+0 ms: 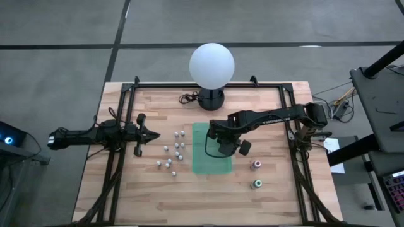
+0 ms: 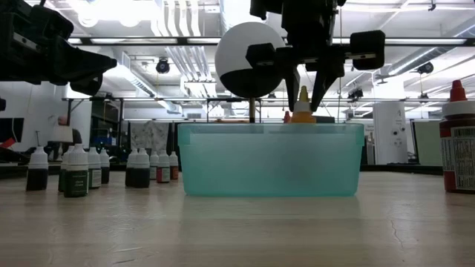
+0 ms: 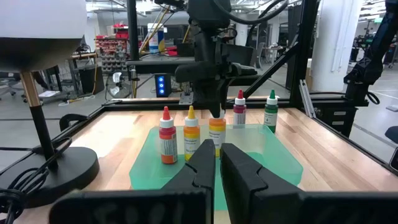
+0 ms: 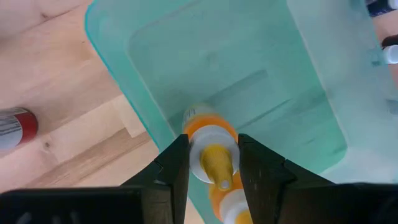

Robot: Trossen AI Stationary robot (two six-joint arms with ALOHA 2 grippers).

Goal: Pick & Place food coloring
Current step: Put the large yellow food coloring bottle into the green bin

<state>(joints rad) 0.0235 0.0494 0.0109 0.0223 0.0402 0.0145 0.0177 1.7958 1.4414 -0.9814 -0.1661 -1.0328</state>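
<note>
Right pincer (image 4: pixel 214 163) pinching the orange-capped food coloring bottle (image 4: pixel 211 140), upright, straight over the teal bin (image 4: pixel 298 81) at frame center. Just needs lowering. Left pincer (image 1: pixel 136 134) pressed together, parked mid-left on the desk (image 1: pixel 278 195).

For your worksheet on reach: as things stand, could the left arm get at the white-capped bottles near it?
Probably yes. The left gripper is shut and idle, just beside the white-capped bottles, with bare table between and nothing blocking.
</note>
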